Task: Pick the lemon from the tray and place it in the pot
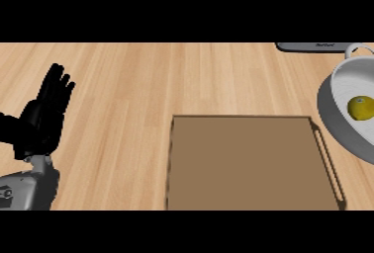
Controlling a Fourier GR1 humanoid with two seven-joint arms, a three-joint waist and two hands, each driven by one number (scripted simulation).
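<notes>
Because the lemon already sits inside the pot, you have little left to do, so the main risk now is spoiling what is done.

Start with what is closest to you. Your left hand is at about 9 o'clock in the view, near the left edge. It is open, fingers straight and pointing up, and it holds nothing. It looks like it is just resting. If you swing it across fast, it could knock the tray, but it is well apart from it now.

The tray lies low in the middle, around 6 o'clock. It has nothing on it. A bump could slide it to the right into the pot, which sits just beside its far right corner.

Your right hand does not show at all. That is the thing to watch, I think. You cannot see where it is, so if it is somewhere off to the right and you pull it back carelessly, it might catch the rim and tip or shove the pot.

The pot is at 3 o'clock, partly cut off by the right edge. The lemon rests in its bowl, near that edge. A hard jolt could roll it around.

Farthest off, at about 1 o'clock, a dark flat thing peeks in. I cannot tell what it is.
</notes>
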